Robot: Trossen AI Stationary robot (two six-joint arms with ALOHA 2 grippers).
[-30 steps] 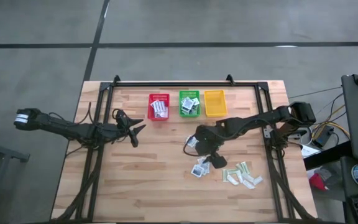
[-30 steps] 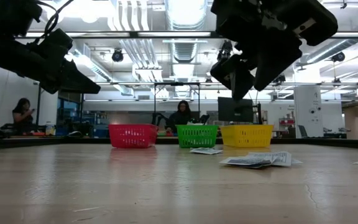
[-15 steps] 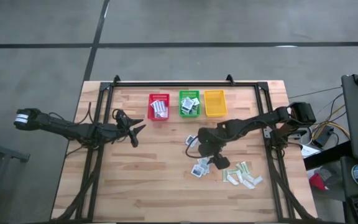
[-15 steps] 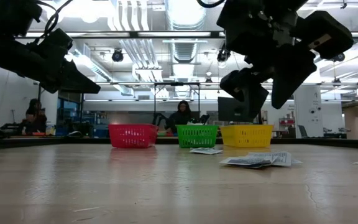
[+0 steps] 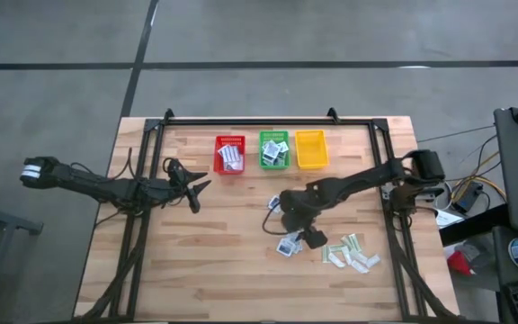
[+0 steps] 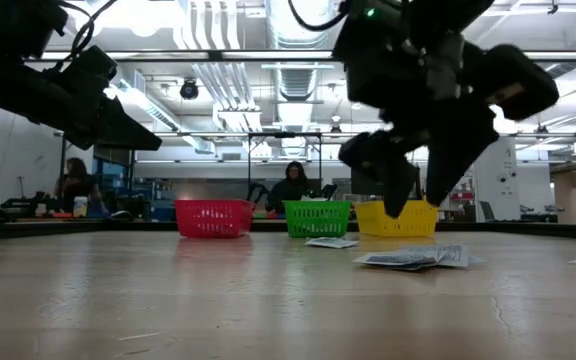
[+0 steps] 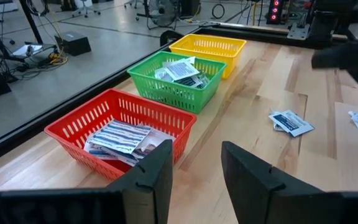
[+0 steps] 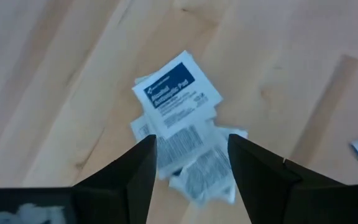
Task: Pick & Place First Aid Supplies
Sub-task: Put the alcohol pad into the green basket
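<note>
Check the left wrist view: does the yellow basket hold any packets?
No: the yellow basket shows only bare mesh inside, while the green basket and the red basket both hold packets.

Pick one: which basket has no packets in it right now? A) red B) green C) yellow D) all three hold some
C: the yellow basket shows bare mesh inside, while the red basket and the green basket each hold packets.

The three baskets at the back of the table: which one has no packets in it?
The yellow basket, at the right end of the row, holds nothing. The red basket and the green basket beside it both hold packets.
</note>
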